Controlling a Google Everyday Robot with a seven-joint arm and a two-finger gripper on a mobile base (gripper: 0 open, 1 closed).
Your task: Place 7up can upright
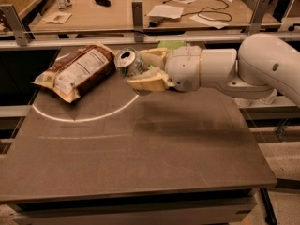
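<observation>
The 7up can point(129, 63) is held tilted above the table, its silver top with pull tab facing left toward the camera. My gripper point(143, 69) is shut on the can, with one cream finger point(152, 55) above it and one point(145, 82) below. The white arm point(234, 69) reaches in from the right. The can hangs over the back middle of the dark tabletop point(140, 144), just right of a brown bag.
A brown snack bag point(77, 71) lies at the back left of the table. A light-green bag point(171, 45) peeks out behind the gripper. A white arc point(84, 118) is marked on the tabletop. A metal rail point(140, 39) and a cluttered desk stand behind.
</observation>
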